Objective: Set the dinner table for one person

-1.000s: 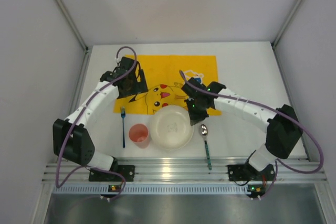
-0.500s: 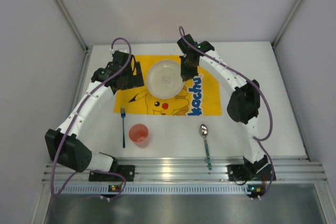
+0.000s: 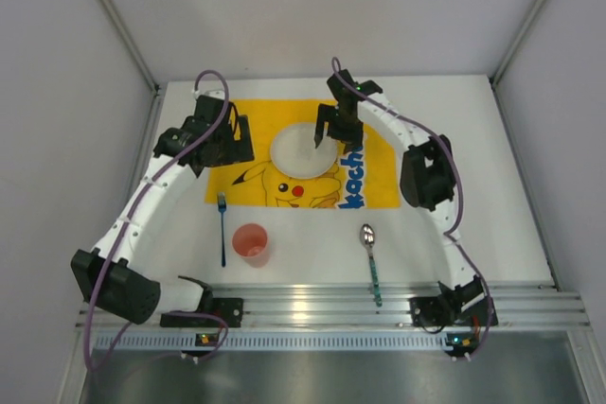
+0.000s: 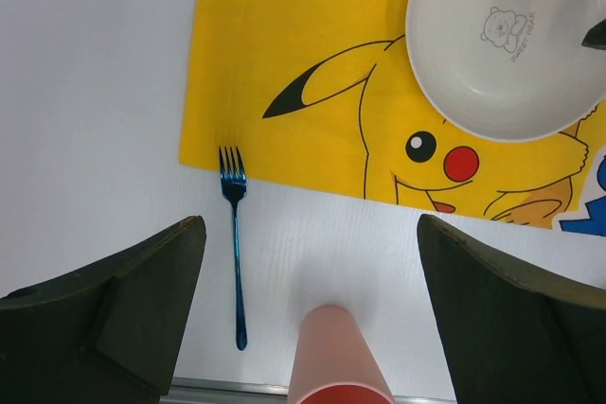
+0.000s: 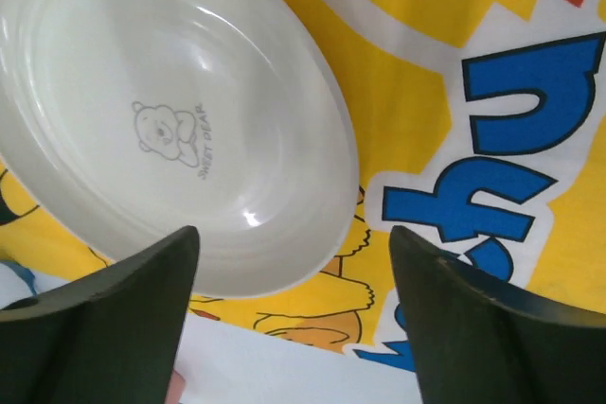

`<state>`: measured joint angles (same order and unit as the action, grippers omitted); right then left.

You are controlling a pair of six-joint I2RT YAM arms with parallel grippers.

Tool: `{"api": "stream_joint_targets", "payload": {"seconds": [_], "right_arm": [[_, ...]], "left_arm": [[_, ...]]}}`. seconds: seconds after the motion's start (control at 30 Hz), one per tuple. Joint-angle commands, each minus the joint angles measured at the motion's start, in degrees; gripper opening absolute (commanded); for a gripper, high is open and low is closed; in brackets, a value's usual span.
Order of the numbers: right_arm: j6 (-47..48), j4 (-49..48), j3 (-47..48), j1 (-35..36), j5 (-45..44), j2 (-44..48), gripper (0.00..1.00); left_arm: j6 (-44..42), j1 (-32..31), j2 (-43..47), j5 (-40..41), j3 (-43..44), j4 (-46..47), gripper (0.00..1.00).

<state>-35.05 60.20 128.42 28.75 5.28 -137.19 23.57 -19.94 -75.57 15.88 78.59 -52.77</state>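
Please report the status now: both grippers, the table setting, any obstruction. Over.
Left gripper open, empty. Right gripper open above plate on placemat. Fork, cup, spoon on bare dinner table. No obstruction seen.

Glossy plate (image 5: 170, 139), shiny blue metal fork (image 4: 236, 262) (dinner table (image 4: 95, 63) matt)

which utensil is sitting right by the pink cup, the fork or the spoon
The blue fork: it lies just left of the pink cup. The spoon, with a silver bowl and green handle, lies farther off on the cup's right.
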Motion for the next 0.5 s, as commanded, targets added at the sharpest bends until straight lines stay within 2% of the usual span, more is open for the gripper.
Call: {"api": "stream_joint_targets", "payload": {"seconds": [0.0, 0.1, 0.17, 0.23, 0.33, 0.4, 0.47], "right_arm": [[3.0, -4.6, -0.2, -0.3, -0.3, 6.0, 0.89], [6.2, -7.2, -8.7, 1.2, -6.4, 16.8, 0.97], [8.6, -10.5, -18.6, 2.9, -6.8, 27.4, 1.00], [9.6, -16.3, -28.3, 5.5, -1.2, 36.8, 1.00], [9.4, -20.6, -38.3, 9.0, 10.1, 43.4, 1.00], [8.9, -22.3, -42.1, 12.6, 17.2, 45.0, 0.98], [9.5, -23.5, -46.6, 15.7, 19.6, 45.3, 0.98]], "left_arm": [[-1.0, -0.2, -0.6, -1.2, 0.7, -0.2, 0.99], [-0.6, -0.3, -2.0, -2.2, 1.7, 0.3, 0.99], [-0.5, -0.3, -2.7, -2.4, 1.8, 1.5, 0.99], [-0.5, -0.3, -3.3, -2.5, 1.8, 2.8, 0.99], [-0.7, -0.4, -5.2, -2.5, 3.0, 3.4, 0.99], [-1.5, -0.4, -7.2, -1.5, 5.2, 3.5, 0.99], [-2.1, -0.4, -9.3, 0.6, 7.5, 2.8, 0.99]]}}
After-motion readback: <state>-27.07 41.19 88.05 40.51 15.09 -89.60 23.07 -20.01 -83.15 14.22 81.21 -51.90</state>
